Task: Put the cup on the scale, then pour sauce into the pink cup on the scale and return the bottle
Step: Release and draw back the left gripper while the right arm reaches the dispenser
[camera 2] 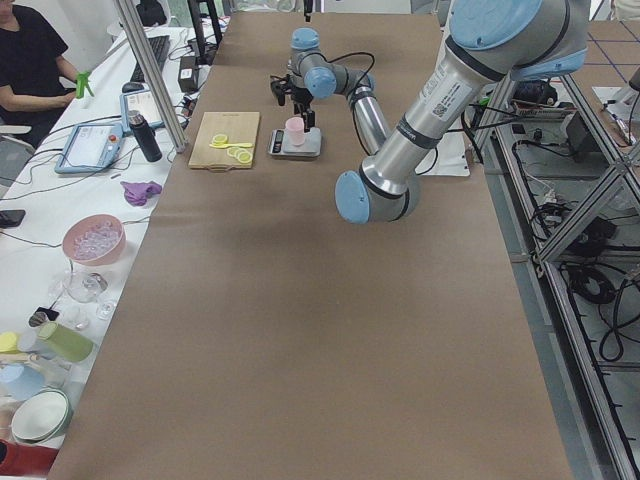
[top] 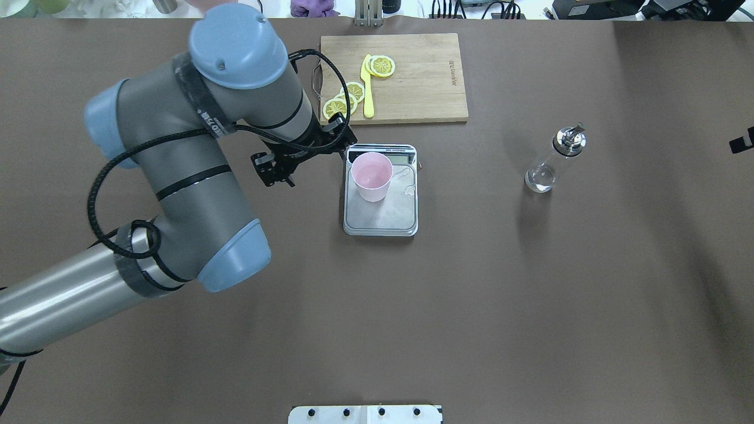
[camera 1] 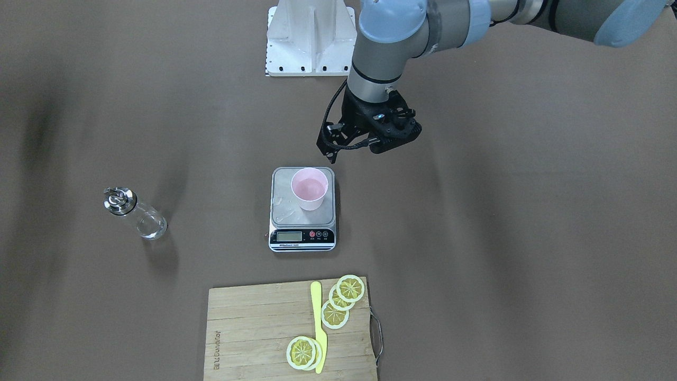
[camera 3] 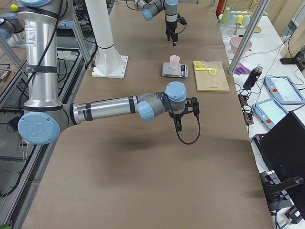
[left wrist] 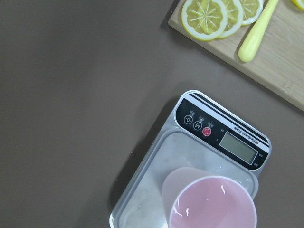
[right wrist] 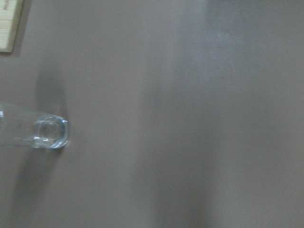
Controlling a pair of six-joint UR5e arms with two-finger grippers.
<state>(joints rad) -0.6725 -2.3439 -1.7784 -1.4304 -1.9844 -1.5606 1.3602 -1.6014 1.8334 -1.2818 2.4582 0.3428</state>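
Brown tabletop | pale pink plastic cup (camera 1: 309,189) sits on flat steel scale (camera 1: 285,205), near left gripper (camera 3: 172,39), not touching | its jaws: open

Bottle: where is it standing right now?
In the overhead view the bottle stands on the robot's right side, well to the right of the scale, which carries the cup.
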